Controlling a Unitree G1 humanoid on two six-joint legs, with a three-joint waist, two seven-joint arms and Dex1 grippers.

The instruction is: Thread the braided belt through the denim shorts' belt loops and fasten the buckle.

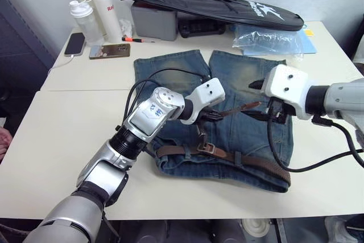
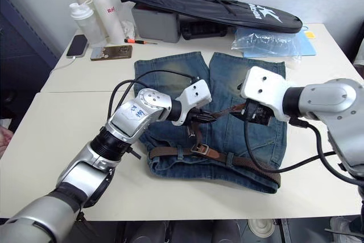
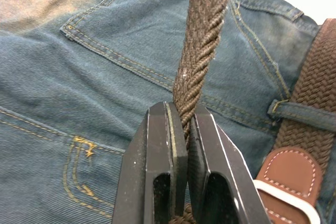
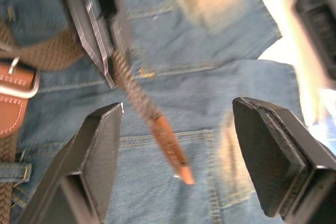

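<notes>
The left gripper (image 3: 181, 145) has its two black fingers pressed together on the braided belt (image 3: 202, 40), holding the free part of the strap lifted above the denim shorts (image 1: 239, 140). The right gripper (image 4: 181, 150) has its fingers wide apart, one on each side of the tan tip of the belt and not touching it; the tip looks blurred in the right wrist view. There is one belt and one pair of shorts with two short legs. The belt is dark brown and woven, and it runs along the waistband at the near edge of the shorts, where the silver buckle (image 1: 208, 148) sits with its tan leather end. I can count two of the belt loops (image 1: 236, 156) over the strap from the head views; others are hard to make out. The shorts are faded blue with pale yellowish patches and lie flat on the white table (image 1: 51, 152). At the far edge stand three bottles (image 1: 91, 9), beside two phones (image 1: 74, 44) and a black bag (image 1: 210, 5).
</notes>
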